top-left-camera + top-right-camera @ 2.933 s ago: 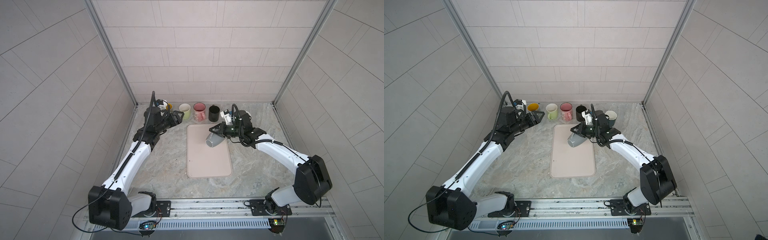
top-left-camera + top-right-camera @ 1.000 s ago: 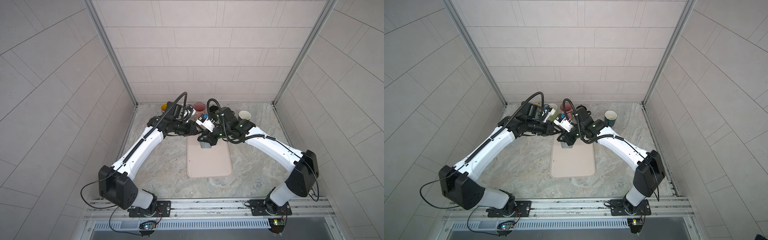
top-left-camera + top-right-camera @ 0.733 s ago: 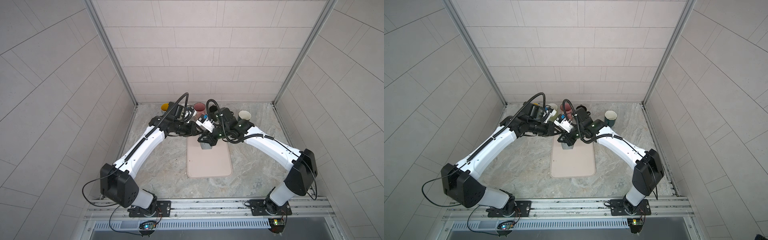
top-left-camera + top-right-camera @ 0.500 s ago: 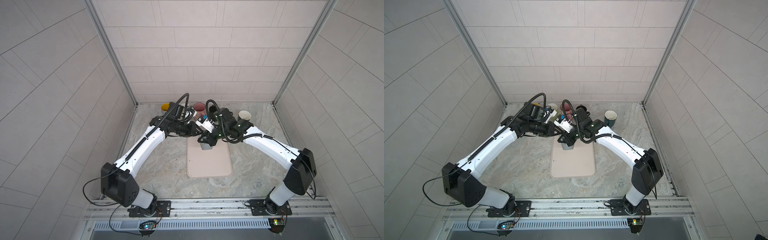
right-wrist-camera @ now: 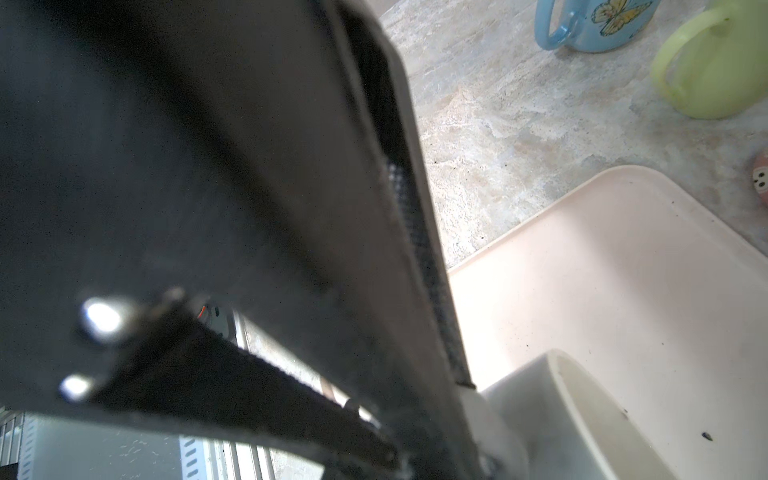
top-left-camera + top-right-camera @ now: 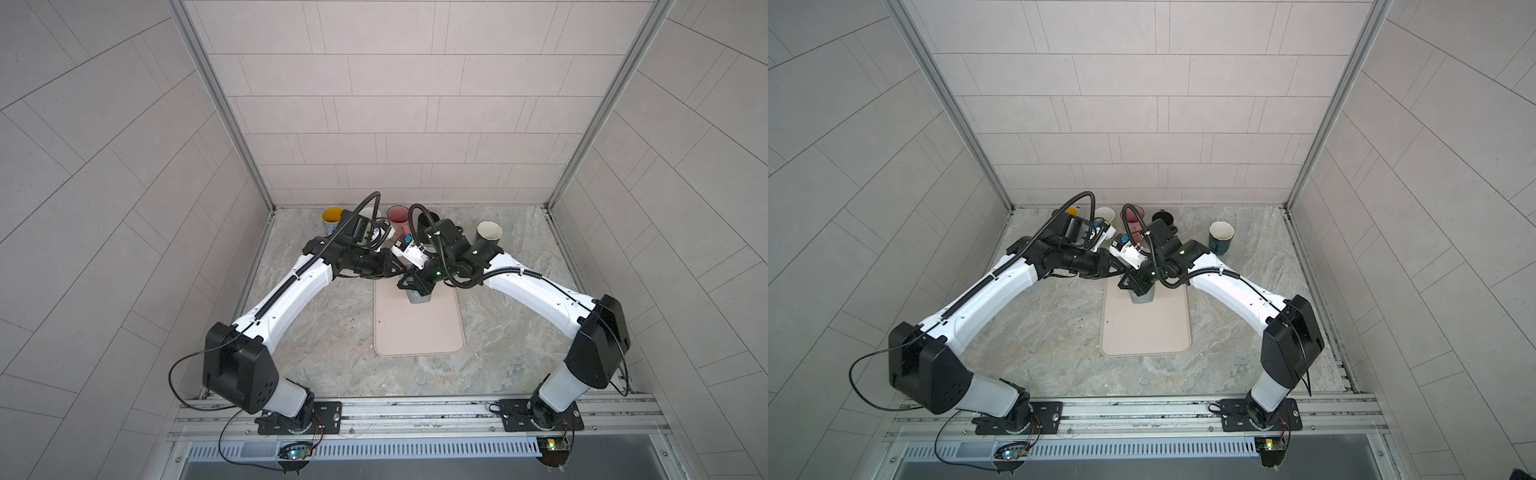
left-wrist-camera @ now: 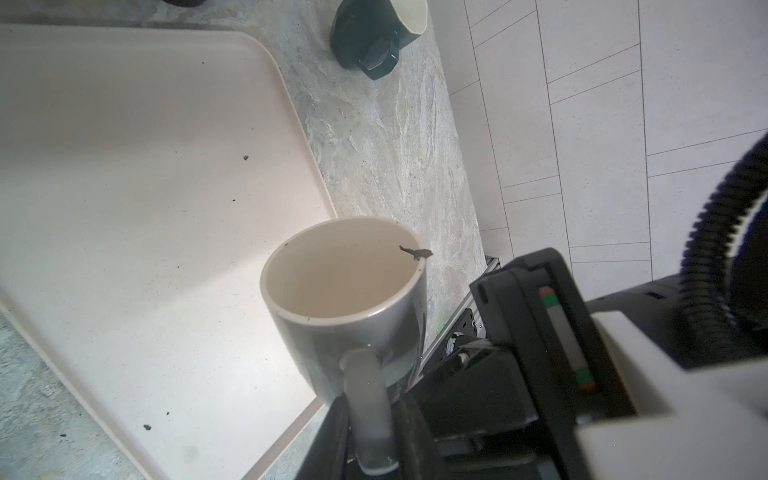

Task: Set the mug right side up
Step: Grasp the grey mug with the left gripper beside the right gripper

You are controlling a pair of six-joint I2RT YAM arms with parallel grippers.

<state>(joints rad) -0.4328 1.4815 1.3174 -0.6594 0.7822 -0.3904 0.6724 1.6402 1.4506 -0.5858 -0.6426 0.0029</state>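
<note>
A grey mug (image 6: 417, 296) (image 6: 1142, 297) with a cream inside hangs over the far end of the pink mat (image 6: 415, 332) (image 6: 1144, 332), its mouth tilted up toward the left arm. Its handle (image 7: 368, 399) lies between my left gripper's (image 7: 370, 419) fingers, which press on both sides of it. From the other side my right gripper (image 6: 415, 282) (image 6: 1136, 284) stays shut on the mug. In the right wrist view the left gripper's dark body fills most of the picture, and only the mug's rim (image 5: 582, 399) shows.
Along the back wall stand a yellow-lined mug (image 6: 331, 216), a pink mug (image 6: 397, 215), a black mug (image 6: 428, 218) and a dark green mug (image 6: 488, 232) (image 7: 374, 37). A blue butterfly mug (image 5: 594, 25) and a light green mug (image 5: 715, 70) stand beyond the mat's corner.
Since the earliest frames the left arm swung in from the back left to the mug. Over the last second its jaws narrowed onto the handle; the right arm barely moved.
</note>
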